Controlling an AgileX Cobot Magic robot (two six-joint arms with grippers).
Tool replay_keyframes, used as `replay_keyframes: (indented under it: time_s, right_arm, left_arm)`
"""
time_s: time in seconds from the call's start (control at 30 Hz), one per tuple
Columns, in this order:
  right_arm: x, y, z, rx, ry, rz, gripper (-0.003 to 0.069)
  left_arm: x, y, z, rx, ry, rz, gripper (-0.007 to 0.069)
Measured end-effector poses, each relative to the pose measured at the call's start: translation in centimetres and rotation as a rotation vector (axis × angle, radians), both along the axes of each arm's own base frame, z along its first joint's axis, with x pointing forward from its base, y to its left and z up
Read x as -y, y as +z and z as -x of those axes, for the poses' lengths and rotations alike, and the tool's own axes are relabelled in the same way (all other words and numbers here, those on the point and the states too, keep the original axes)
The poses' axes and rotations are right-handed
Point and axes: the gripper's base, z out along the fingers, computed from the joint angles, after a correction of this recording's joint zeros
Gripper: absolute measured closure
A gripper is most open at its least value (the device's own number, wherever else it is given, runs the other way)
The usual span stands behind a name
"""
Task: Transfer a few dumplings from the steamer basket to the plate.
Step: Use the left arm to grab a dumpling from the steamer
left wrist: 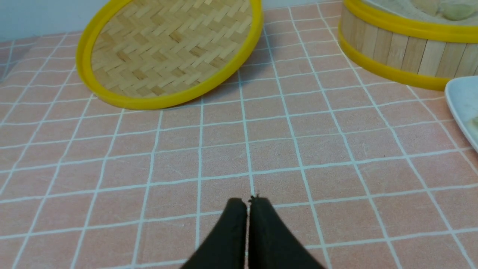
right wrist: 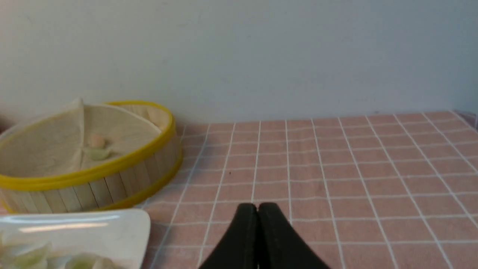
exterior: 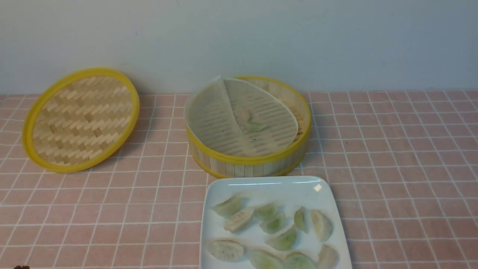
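Small crescent-shaped green and cream dumplings (exterior: 282, 239) lie spread on white glossy square plate (exterior: 269, 186); two more sit on the pale liner in round bamboo steamer basket with yellow rims (exterior: 248, 168). Black left gripper (left wrist: 248, 203) closed, nothing held, over pink tiled surface (exterior: 403, 186). Black right gripper (right wrist: 258, 209) closed too, empty, fingers (right wrist: 242, 231) pointing forward, right of plate.

tabletop, pink tiled (exterior: 392, 168), place unclear
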Motion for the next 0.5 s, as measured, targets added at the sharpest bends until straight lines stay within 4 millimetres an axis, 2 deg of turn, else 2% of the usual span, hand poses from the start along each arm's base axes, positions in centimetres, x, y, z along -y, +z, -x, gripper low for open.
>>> replay_keyframes:
  time_s: [0.13,0.5]
  right_arm:
    - [0.13,-1.08,0.02,-0.071,-0.021,0.011,0.0672]
    - [0.2,-1.19,0.08,-0.094,-0.03,0.021,0.0672]
  left_arm:
    - [0.0,0.0,0.0,0.0,0.0,0.0,0.0631]
    - [0.0,0.0,0.0,0.0,0.0,0.0,0.0631]
